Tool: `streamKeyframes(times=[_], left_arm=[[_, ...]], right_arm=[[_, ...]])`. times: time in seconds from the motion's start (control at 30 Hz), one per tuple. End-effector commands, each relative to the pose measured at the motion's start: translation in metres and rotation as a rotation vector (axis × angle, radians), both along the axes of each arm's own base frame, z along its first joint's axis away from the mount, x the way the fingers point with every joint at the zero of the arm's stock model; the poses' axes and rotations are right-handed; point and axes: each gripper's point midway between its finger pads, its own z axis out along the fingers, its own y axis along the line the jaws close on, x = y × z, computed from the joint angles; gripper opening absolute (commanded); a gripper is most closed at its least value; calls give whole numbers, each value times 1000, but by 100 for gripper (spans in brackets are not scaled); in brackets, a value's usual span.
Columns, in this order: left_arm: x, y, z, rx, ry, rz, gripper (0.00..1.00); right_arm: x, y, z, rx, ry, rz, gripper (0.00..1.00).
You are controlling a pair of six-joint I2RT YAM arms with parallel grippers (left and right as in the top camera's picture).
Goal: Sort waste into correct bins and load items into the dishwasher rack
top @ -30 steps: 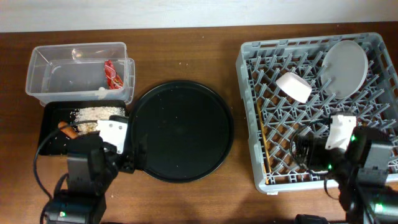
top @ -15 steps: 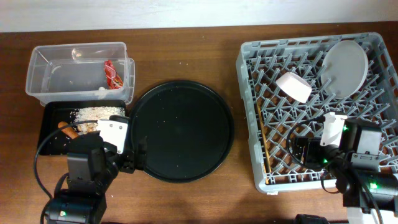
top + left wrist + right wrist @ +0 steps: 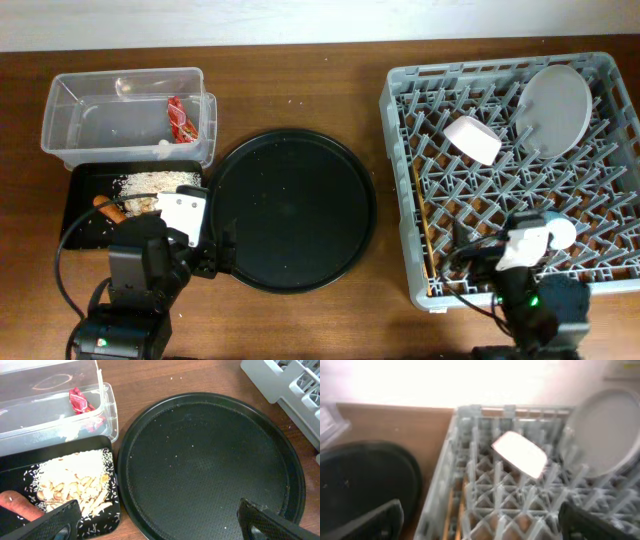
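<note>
The crumpled red wrapper lies in the clear tub, also in the left wrist view. The beige scraps and the sausage lie in the black tray. My left gripper is open and empty, well above the seam between that tray and the round tray. The grey rack holds the plate, the white bowl, the chopsticks and the light-blue cup. My right gripper is open and empty over the rack's front part.
The large round black tray lies between the bins and the rack. Loose rice grains dot the black tray. The right wrist view is blurred. Bare wooden table shows along the back and between the round tray and the rack.
My right arm has turned and shifted slightly to the left. The light-blue cup now shows in the rack beside it. The left arm has not moved.
</note>
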Motion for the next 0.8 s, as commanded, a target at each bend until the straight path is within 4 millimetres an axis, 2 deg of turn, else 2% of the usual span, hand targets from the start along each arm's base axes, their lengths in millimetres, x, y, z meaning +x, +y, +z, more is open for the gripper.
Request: streamKeyframes(times=[0.0,0.23,0.37,0.43,0.77], left_arm=[[0,3,-2,18,-1,5,99],[0,3,-2,19,-1,6,99],[0,3,-2,18,-1,5,99],[0,3,-2,18,-1,5,99],[0,3,-2,19,-1,6,99]], right_arm=[[0,3,-7,-6,-135,-10,98],[12,-1,-27,-31,-290,-35,98],[13,-5,-36,-146,-263,-44,98],[12,-5,-63,-171,-152,-28,98],[12,-5,-63,-161,-153,-27,98]])
